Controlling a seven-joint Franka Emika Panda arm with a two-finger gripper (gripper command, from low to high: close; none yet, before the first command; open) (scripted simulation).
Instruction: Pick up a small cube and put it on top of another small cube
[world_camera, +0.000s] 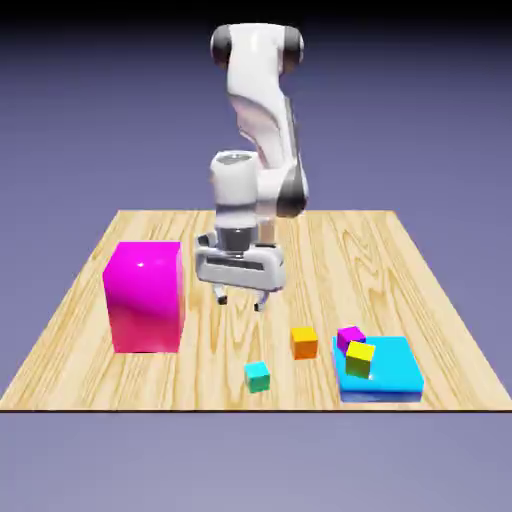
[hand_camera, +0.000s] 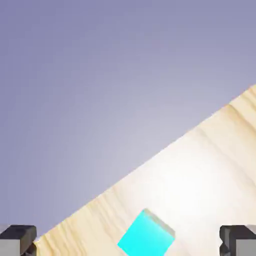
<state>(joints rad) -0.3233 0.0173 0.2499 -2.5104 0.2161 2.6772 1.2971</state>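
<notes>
Wide-spread two-finger grey-tipped gripper (world_camera: 240, 304) may be closed on corners of small teal-green cube (world_camera: 257, 377) if misaligned.

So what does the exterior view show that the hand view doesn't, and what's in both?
Only the exterior view shows the big magenta block, the orange cube, the purple cube, the yellow cube and the bright blue slab, plus the white arm.

Only the hand view shows a bright glare patch on the wood, by the teal cube.

Both share that teal cube, the wooden table, the blue-violet backdrop and the open hand, though the hand view catches just its two finger tips.
</notes>
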